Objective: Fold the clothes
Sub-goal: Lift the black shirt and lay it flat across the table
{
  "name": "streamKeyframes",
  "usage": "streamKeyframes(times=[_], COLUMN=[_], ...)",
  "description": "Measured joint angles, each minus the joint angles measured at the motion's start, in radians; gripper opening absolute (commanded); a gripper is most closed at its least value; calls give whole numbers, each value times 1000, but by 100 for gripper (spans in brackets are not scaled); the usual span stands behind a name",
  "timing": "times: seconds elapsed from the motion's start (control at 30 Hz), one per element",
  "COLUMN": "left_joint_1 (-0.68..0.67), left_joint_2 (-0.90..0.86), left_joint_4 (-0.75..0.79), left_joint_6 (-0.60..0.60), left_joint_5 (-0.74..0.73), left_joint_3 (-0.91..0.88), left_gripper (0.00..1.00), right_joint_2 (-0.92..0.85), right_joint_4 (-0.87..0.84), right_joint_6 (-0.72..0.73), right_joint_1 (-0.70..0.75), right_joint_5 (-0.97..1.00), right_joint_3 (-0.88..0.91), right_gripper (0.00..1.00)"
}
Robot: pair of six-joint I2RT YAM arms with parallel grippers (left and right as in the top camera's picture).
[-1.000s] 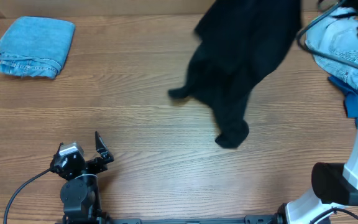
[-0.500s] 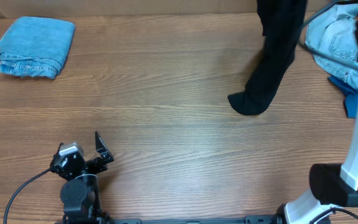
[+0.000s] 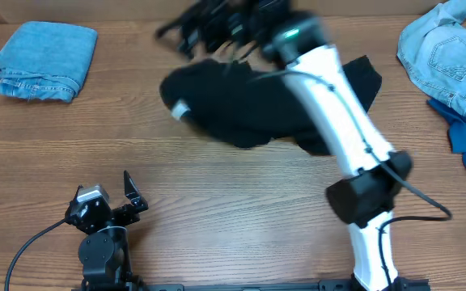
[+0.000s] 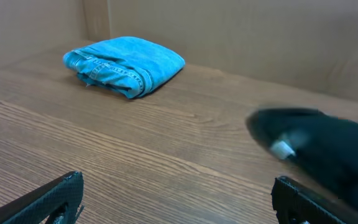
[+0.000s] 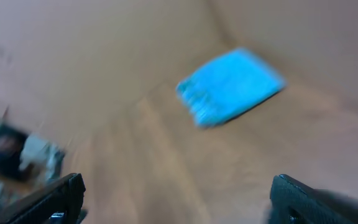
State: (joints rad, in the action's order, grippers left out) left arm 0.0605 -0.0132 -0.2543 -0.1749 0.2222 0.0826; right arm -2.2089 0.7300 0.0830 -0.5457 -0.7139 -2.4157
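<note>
Black against the wooden worktop (image 3: 217,186), the shirt (image 3: 237,105) is lying crumpled at mid-table, its long axis running left to right. The blurred right hand (image 3: 209,24) is hovering at its far left end, farther away than the left hand (image 3: 103,192).

From the left wrist, the fingers are gaping empty, with the shirt (image 4: 328,143) lying ahead to the right.

From the right wrist, the fingers are spread wide and gripping nothing.

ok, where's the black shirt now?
Overhead: black shirt bunched at far centre, under the right arm, between folded denim far left and the loose denim pile far right.
</note>
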Motion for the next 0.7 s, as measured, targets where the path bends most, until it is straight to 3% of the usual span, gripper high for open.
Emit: streamKeyframes(times=[0.13,0.27,0.7], left_joint_1=[0,0,0], left_joint_2=[0,0,0], left_joint_4=[0,0,0], left_joint_6=[0,0,0], left_joint_5=[0,0,0], left_joint_3=[0,0,0], left_gripper=[100,100,100], right_joint_2=[27,88,138], right_joint_4=[35,149,621], right_joint_6=[-32,-47,23], right_joint_1=[-73,-34,350], right_joint_5=[23,88,471], right_joint_3=[0,-4,-17], right_gripper=[100,100,100])
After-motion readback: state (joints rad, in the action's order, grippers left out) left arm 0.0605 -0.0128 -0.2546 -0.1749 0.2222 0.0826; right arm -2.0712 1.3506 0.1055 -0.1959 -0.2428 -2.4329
